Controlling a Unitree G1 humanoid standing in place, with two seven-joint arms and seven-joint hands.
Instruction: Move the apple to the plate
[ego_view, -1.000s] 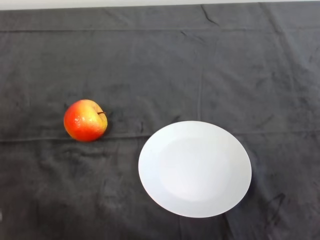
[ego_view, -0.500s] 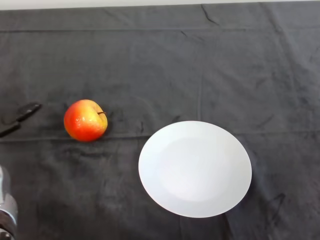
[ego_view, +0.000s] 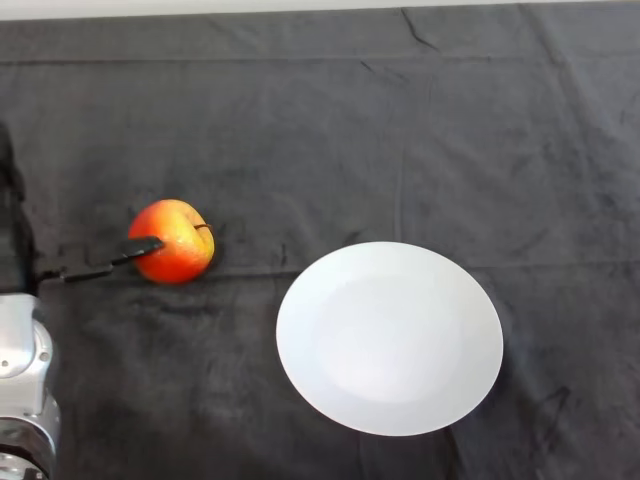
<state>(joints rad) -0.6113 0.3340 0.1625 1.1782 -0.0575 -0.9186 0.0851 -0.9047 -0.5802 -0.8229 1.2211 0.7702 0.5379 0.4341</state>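
A red and yellow apple (ego_view: 175, 240) lies on the dark cloth at the left of the head view. A white plate (ego_view: 390, 337) lies to its lower right, apart from it and with nothing on it. My left hand (ego_view: 12, 225) is at the view's left edge, left of the apple, with my silver arm (ego_view: 24, 385) below it. The hand is open. One straight black finger (ego_view: 135, 248) reaches right, and its tip overlaps the apple's left side. Most of the hand is cut off by the view's edge.
The dark cloth (ego_view: 400, 130) covers the whole table and has creases and folds. A pale strip (ego_view: 300, 5) runs along the far edge at the top.
My arm and hand have come further into view from the lower left. The finger has moved right, from well left of the apple to its left side. Apple and plate have not moved.
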